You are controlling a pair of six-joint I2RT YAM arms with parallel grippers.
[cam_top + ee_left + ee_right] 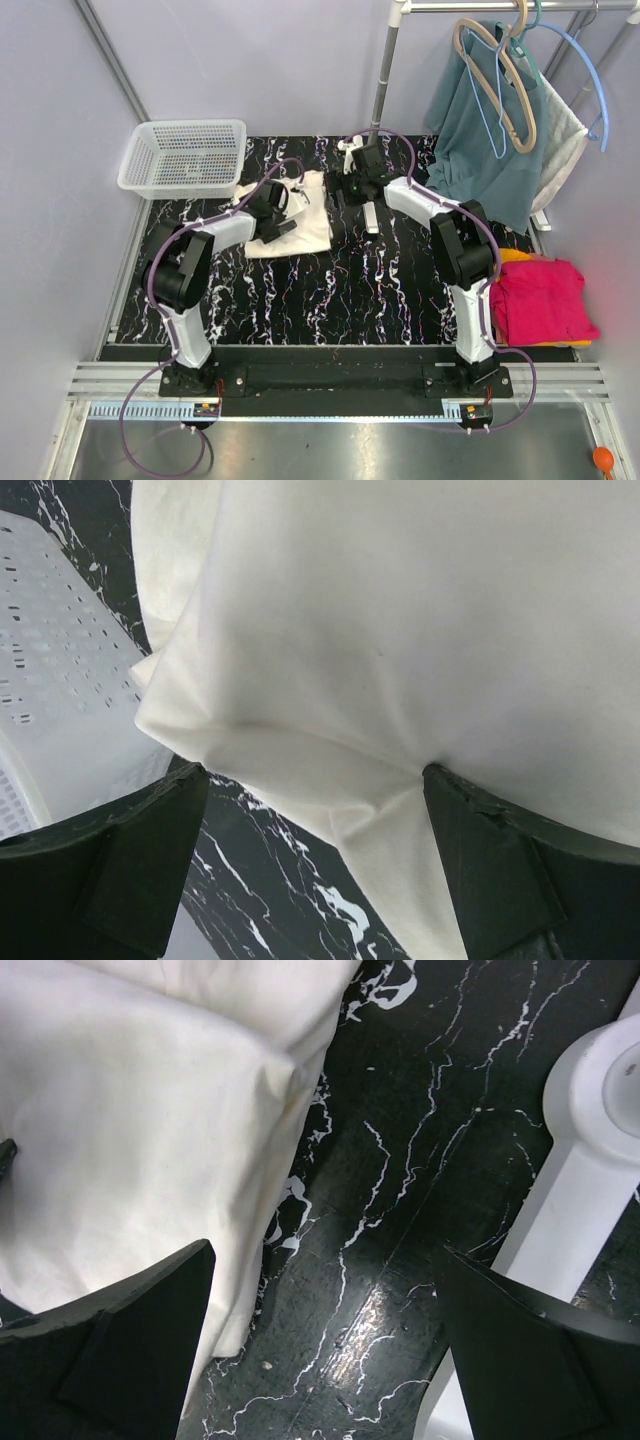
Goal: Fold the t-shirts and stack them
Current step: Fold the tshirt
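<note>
Left gripper [315, 785] above cream t-shirt [400, 630] edge

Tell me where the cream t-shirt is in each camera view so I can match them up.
Top external: cream t-shirt lies left of centre, near the white basket.
Left wrist: cream t-shirt fills the top and right.
Right wrist: cream t-shirt fills the upper left.
Shared landmark: the black marble table, seen in all three.

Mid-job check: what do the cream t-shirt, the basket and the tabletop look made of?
Cream t-shirt: soft matte cloth, likely cotton; it creases and folds limply. Basket: white rigid plastic, judging by its moulded slotted mesh. Tabletop: black marble-look surface with white veins, faintly glossy; stone or laminate, unclear.
</note>
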